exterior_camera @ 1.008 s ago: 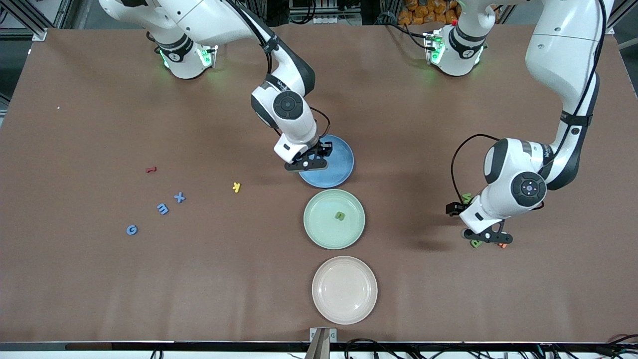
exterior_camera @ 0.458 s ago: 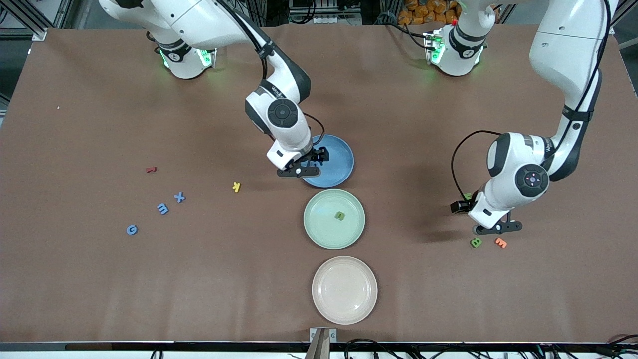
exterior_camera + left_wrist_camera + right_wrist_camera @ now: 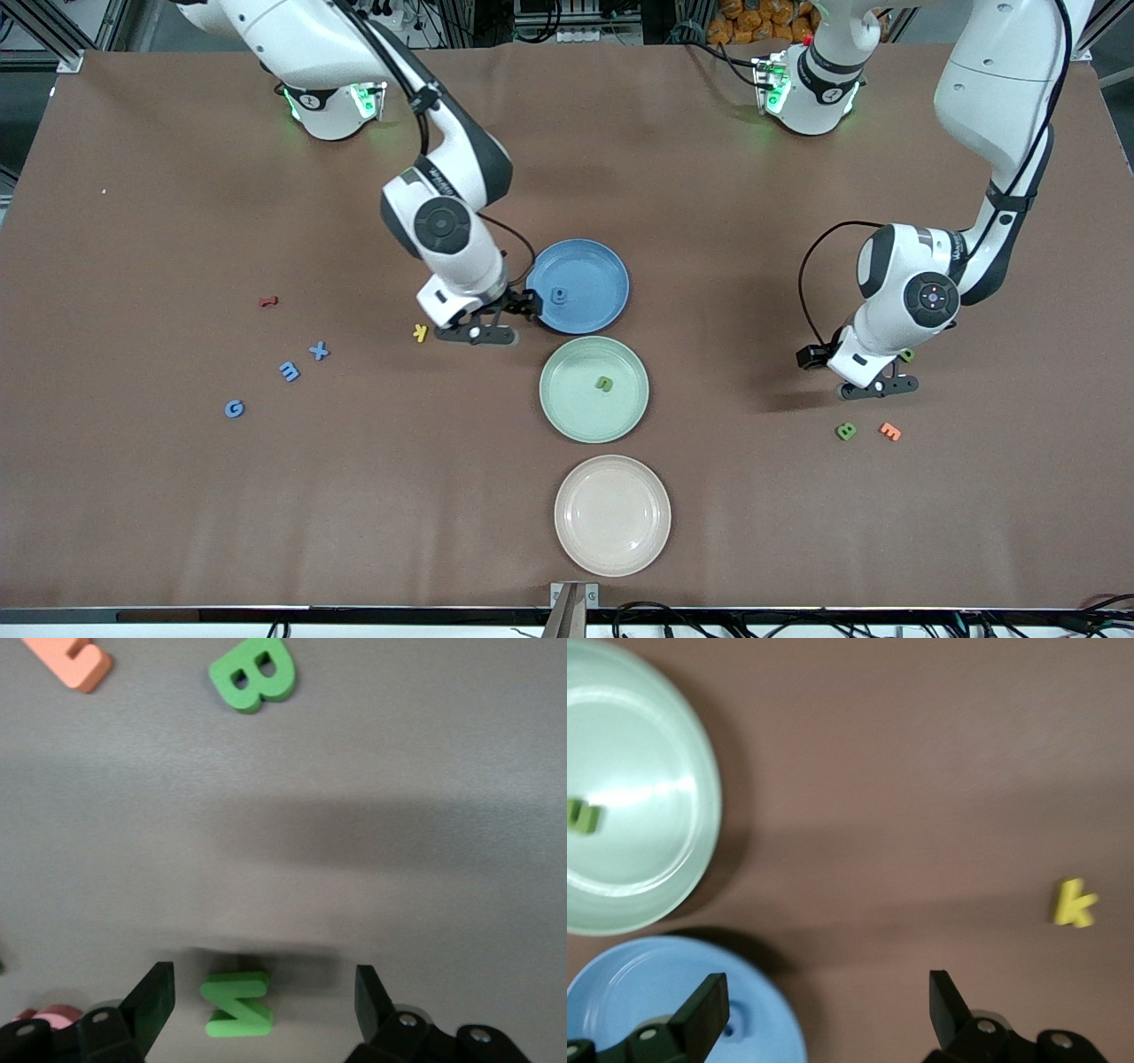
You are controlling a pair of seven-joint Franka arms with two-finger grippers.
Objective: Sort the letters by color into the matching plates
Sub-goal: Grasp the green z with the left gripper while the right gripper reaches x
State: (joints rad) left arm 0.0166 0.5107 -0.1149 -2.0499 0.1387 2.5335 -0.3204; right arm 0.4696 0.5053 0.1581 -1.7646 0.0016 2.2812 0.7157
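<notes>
Front view: right gripper [image 3: 479, 335] spread wide, empty, over bare table beside round blue plate [image 3: 592, 266] holding small blue letter [image 3: 558, 294]. Left gripper [image 3: 879, 387] wide over green letter [image 3: 236, 1004].

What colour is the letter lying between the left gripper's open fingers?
Green. The letter between the left gripper fingers shows best in the left wrist view.

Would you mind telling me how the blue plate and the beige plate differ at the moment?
The round blue plate holds one small blue letter; the round pale beige plate holds nothing. The blue plate lies farthest from the front camera in the row, the beige plate nearest. Both are shallow, raised-rimmed and similar in size.
</notes>
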